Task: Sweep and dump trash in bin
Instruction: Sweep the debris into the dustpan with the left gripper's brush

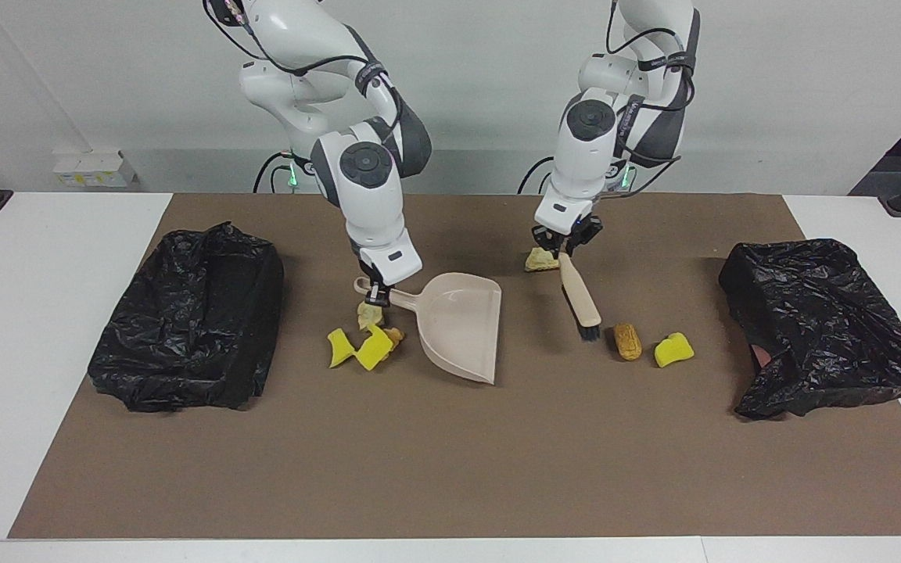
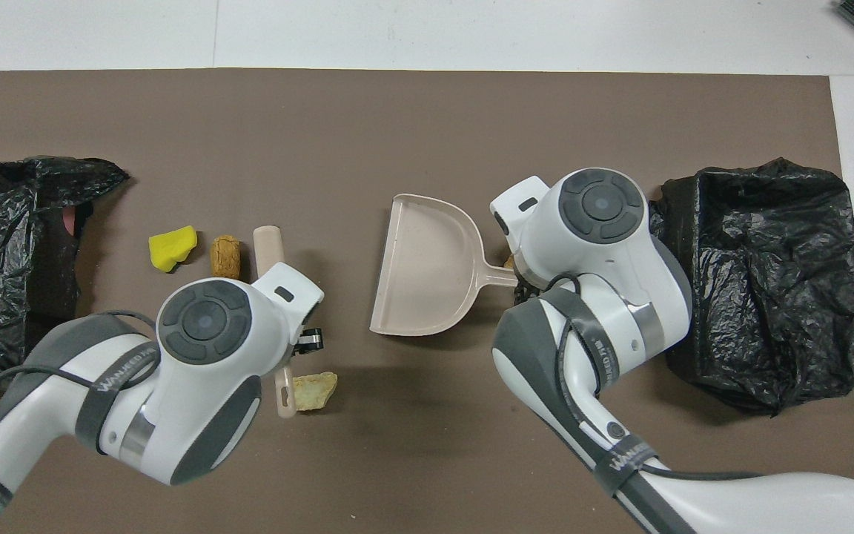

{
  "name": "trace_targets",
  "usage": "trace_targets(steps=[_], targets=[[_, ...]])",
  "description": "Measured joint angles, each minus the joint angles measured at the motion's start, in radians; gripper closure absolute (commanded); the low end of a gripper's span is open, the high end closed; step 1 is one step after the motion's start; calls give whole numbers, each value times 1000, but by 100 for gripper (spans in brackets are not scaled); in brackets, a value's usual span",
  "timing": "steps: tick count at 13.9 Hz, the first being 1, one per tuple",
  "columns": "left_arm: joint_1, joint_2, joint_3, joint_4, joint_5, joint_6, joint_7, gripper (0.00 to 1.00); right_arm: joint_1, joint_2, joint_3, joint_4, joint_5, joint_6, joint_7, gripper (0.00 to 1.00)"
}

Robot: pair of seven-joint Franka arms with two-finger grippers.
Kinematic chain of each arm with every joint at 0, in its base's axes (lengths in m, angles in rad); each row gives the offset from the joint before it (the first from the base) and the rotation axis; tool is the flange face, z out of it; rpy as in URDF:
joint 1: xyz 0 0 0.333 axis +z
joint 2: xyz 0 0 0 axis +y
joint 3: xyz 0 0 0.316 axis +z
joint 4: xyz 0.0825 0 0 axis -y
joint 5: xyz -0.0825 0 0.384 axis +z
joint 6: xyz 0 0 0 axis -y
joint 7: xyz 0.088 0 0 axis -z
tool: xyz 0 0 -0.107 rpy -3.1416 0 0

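My right gripper (image 1: 376, 295) is shut on the handle of the beige dustpan (image 1: 460, 324), whose mouth faces the left arm's end of the table. A cluster of trash lies beside that handle: yellow scraps (image 1: 373, 349) and a tan lump (image 1: 368, 313). My left gripper (image 1: 564, 249) is shut on the beige brush (image 1: 579, 297). Its dark bristles (image 1: 589, 332) hang low next to a brown lump (image 1: 627, 341) and a yellow scrap (image 1: 673, 349). Another tan lump (image 1: 542, 259) lies under the left gripper. The black-lined bin (image 1: 184, 328) stands at the right arm's end.
A second black bag (image 1: 818, 328) sits at the left arm's end of the brown mat (image 1: 450, 469). In the overhead view the dustpan (image 2: 427, 274) lies mid-mat, and the arms cover both grippers and the trash beside the dustpan handle.
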Motion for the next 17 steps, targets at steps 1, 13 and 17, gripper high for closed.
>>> trace_targets(steps=[1, 13, 17], targets=[[45, 6, 0, 0, 14, 2, 55, 100, 7, 15, 13, -1, 0, 16, 36, 100], [477, 63, -10, -49, 35, 160, 553, 100, 23, 46, 42, -21, 0, 34, 26, 100], [388, 66, -33, -84, -43, 164, 550, 100, 22, 51, 41, -30, -4, 35, 26, 100]])
